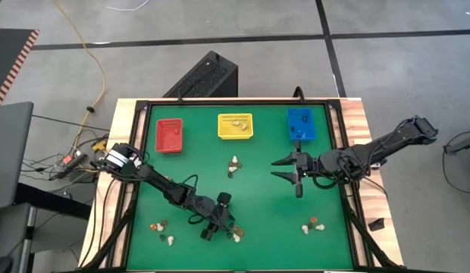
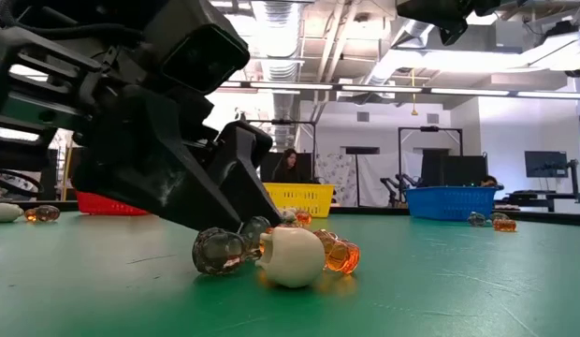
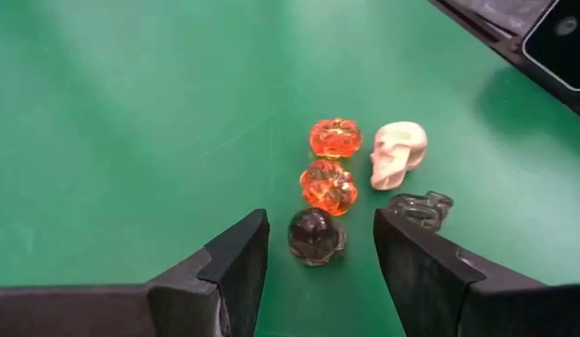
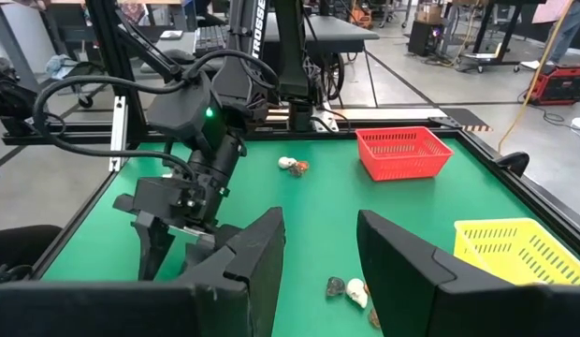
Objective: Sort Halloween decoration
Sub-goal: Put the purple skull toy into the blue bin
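A: Nearest the lens in the left wrist view are the left gripper (image 3: pixel 316 245)'s own two dark fingers (image 3: pixel 236 267), and between them sits a dark glassy skull (image 3: pixel 314 234).

B: Pinched?

A: No. The jaws are spread, one finger on each side of that skull, with green showing between it and each finger. It lies on the table (image 1: pixel 258 182) right at the mouth of the jaws, roughly centred.

B: And the rest of that cluster?

A: Taking the dark glassy skull as the marker: two orange pumpkins (image 3: pixel 329 185) line up beyond it, straight ahead of the jaws, the nearer one almost touching it. A cream skull (image 3: pixel 398 153) lies beyond and off to one side, and a clear smoky trinket (image 3: pixel 421 208) sits just beside the skull, close to one finger (that one I judge likeliest to get nudged).

B: So which arm takes it?

A: The left, plainly. In the high view the right gripper (image 1: pixel 286 168) hangs well away from the skull, near the blue bin (image 1: pixel 301 124), jaws parted and empty. The red bin (image 1: pixel 170 135) and yellow bin (image 1: pixel 235 126) stand along the same far edge.

B: Long axis?

A: It looks nearly round, so I'd say it matters little; closing straight in should catch it, if the nearest pumpkin stays clear.
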You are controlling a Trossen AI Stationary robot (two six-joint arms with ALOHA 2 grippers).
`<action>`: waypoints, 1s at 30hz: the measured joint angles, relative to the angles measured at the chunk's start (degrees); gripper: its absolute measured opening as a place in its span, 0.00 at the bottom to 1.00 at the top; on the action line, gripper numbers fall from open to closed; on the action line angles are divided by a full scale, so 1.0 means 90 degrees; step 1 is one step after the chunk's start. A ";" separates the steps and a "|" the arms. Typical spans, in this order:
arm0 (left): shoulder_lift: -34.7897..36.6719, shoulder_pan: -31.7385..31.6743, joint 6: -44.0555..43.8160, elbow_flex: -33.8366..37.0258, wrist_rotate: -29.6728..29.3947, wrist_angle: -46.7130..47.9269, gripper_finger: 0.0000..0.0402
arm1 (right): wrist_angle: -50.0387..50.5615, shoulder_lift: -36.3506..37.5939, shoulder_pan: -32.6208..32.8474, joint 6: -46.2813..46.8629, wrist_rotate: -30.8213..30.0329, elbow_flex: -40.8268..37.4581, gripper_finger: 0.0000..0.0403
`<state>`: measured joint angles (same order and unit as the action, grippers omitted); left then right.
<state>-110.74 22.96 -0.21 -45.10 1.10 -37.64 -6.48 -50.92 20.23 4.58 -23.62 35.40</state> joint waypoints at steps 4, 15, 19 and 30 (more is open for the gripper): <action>0.0000 -0.0005 -0.0010 0.0000 -0.0041 0.0025 0.46 | 0.0000 0.0000 0.0000 0.0000 0.0000 0.0000 0.42; -0.0470 0.0019 -0.0216 -0.0121 -0.0117 -0.0482 0.46 | -0.0009 0.0000 0.0000 0.0000 0.0000 0.0000 0.42; -0.0589 -0.0015 -0.0340 -0.0151 -0.0052 -0.0531 0.46 | 0.0017 -0.0002 0.0005 0.0000 0.0002 0.0000 0.42; -0.0600 -0.0164 -0.0291 -0.0151 0.0160 -0.0072 0.37 | 0.0012 -0.0002 0.0005 -0.0002 0.0017 0.0000 0.42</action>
<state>-116.14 21.48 -2.83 -46.46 2.55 -38.28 -6.37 -50.94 20.27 4.56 -23.46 35.40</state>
